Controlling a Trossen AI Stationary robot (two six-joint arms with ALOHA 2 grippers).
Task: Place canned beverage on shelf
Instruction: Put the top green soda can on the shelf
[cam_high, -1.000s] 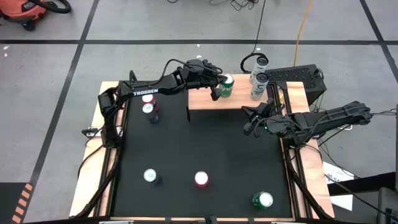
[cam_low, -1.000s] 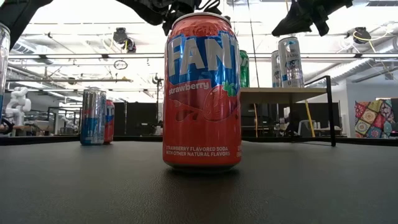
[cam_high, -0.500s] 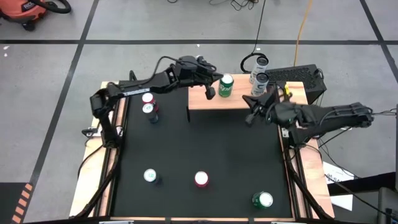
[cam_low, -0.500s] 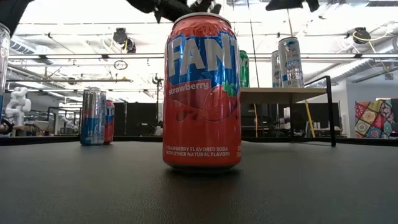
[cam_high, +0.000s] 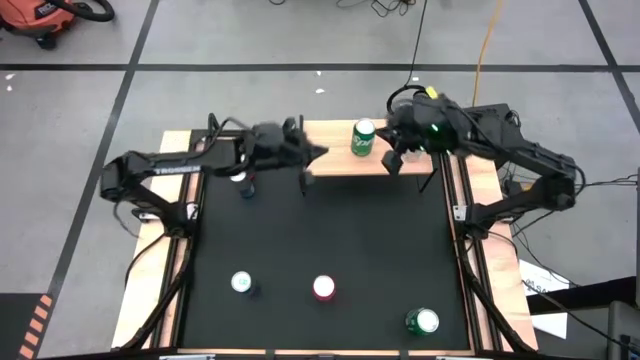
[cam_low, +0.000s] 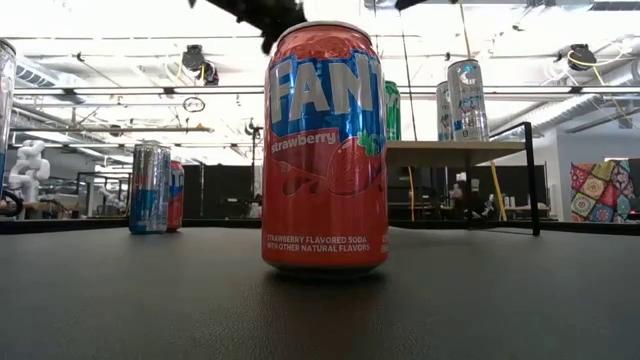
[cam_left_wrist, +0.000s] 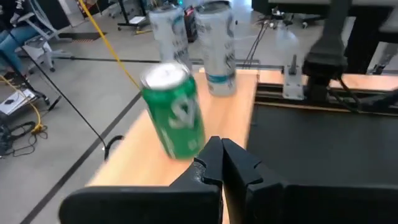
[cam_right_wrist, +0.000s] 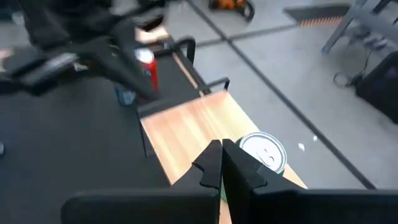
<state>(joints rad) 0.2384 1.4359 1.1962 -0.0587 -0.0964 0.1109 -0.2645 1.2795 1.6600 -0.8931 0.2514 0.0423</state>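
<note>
A green can (cam_high: 363, 137) stands upright on its base on the shelf (cam_high: 345, 166), a light wood-top platform at the table's far edge. It also shows in the left wrist view (cam_left_wrist: 173, 113) and the low view (cam_low: 392, 110). My left gripper (cam_high: 320, 152) is shut and empty, over the shelf's left end, left of the can. My right gripper (cam_high: 392, 157) is shut and empty, just right of the can, whose top shows beside its fingers (cam_right_wrist: 264, 152). Two silver cans (cam_left_wrist: 217, 50) stand on the shelf's right end, hidden under my right arm in the high view.
A blue can (cam_high: 241, 180) stands at the table's left, partly under my left arm. Near the front edge stand a silver can (cam_high: 241, 283), a red Fanta can (cam_high: 323, 288) and a green can (cam_high: 421, 321). The shelf's black legs (cam_high: 303, 182) stand on the table.
My left gripper has come off the green can and drawn back toward the table's left edge. The can stays upright on the shelf. My right gripper has swung from the table's right side toward the far edge, over the silver cans, and now points at the green can.
</note>
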